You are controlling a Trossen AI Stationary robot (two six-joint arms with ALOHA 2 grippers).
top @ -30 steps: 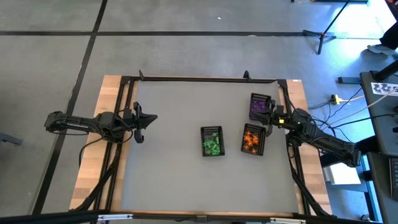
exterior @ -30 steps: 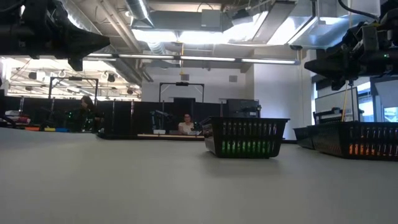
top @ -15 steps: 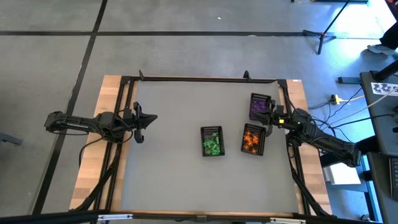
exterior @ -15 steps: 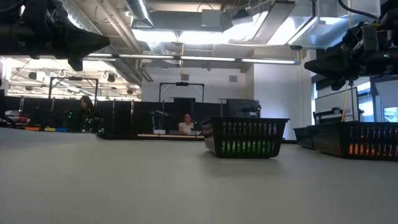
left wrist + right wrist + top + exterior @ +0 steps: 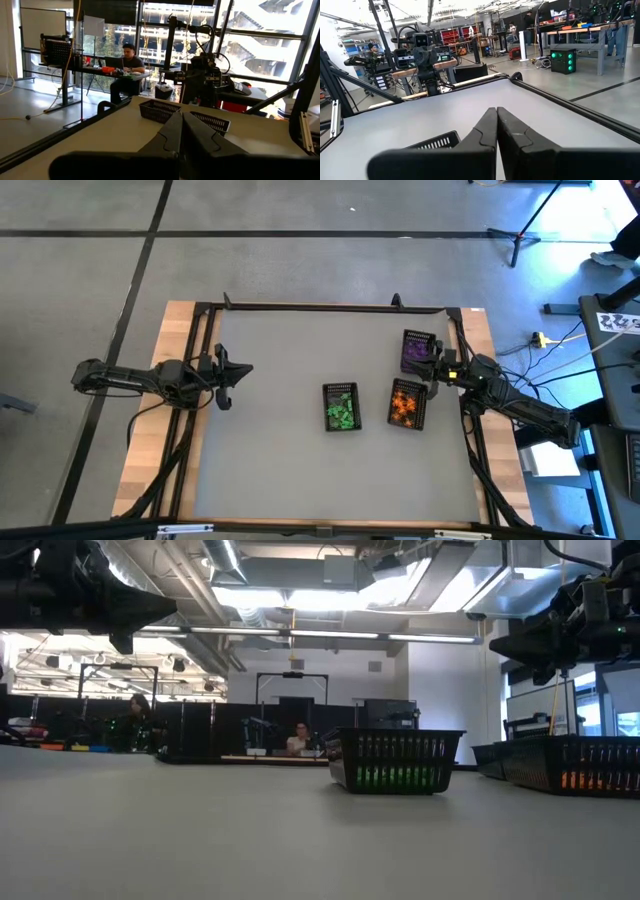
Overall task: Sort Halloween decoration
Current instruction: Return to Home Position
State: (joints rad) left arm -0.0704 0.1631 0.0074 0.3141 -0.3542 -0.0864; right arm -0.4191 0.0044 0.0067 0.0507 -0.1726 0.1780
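Three black mesh baskets stand on the grey table. One (image 5: 342, 407) near the middle holds green Halloween decoration (image 5: 343, 415), one (image 5: 407, 404) to its right holds orange pieces (image 5: 404, 406), and one (image 5: 417, 351) at the far right holds purple pieces (image 5: 413, 356). My left gripper (image 5: 248, 369) hovers shut at the table's left edge, well away from the baskets. My right gripper (image 5: 430, 360) hovers shut at the right edge, above the purple basket's near side. Both sets of fingers (image 5: 181, 131) (image 5: 496, 125) are closed with nothing between them.
A black frame rail (image 5: 330, 307) runs around the table. Bare grey tabletop (image 5: 270, 460) lies left of and in front of the baskets. People sit at desks (image 5: 297, 740) in the room beyond the table.
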